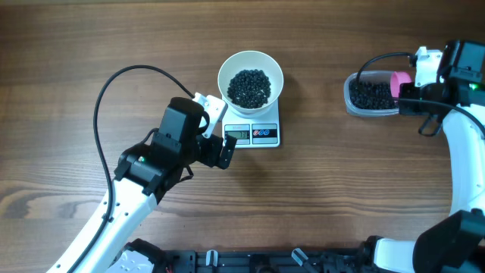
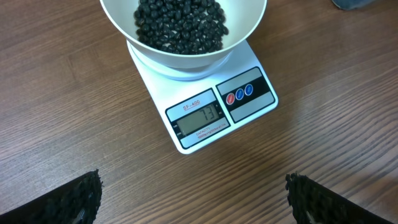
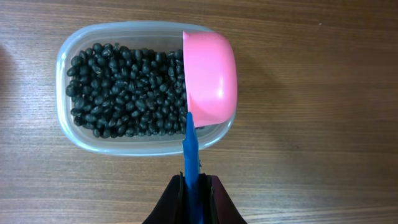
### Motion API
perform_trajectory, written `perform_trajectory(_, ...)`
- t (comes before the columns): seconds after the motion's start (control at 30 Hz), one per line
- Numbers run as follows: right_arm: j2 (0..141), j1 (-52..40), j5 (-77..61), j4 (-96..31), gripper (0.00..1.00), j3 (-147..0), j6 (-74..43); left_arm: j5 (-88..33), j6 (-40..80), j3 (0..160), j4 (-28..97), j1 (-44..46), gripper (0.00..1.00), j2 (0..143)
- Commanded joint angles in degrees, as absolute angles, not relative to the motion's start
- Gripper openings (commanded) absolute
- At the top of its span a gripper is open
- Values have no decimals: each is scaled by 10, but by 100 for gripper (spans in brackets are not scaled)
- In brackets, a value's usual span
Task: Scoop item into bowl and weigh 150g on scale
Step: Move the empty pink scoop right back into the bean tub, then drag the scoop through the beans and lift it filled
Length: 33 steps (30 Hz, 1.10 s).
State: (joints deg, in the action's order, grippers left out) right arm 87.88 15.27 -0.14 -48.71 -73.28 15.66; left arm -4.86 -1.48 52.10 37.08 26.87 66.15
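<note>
- The left gripper (image 2: 196, 208) is released and empty, its jaws spread wide over the table (image 2: 62, 93) just in front of the scale (image 2: 205, 118).
- The right gripper (image 3: 196, 196) is clenched on the blue handle (image 3: 190, 149) of a pink scoop (image 3: 211, 71), which sits over one end of the clear tub (image 3: 62, 106).
- Black beans (image 1: 249, 87) lie in the white bowl (image 1: 225, 72) on the scale, and more lie in the tub.

Overhead looks straight down on the whole table (image 1: 76, 45); left wrist peers close at the scale (image 2: 186, 134) (shared with overhead), right wrist down at the tub (image 3: 124, 145).
</note>
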Motion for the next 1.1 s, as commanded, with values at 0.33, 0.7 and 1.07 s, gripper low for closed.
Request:
perform_trajectory(0.33, 948, 146, -73, -483, 4, -734, 148, -57, -26, 522, 371, 268, 100, 656)
perform_trajectory(0.7, 969, 121, -171, -509, 4, -734, 148, -57, -26, 522, 371, 268, 100, 656)
perform_trajectory(1.07, 942, 121, -180, -531, 4, -734, 151, -57, -26, 522, 371, 268, 100, 656)
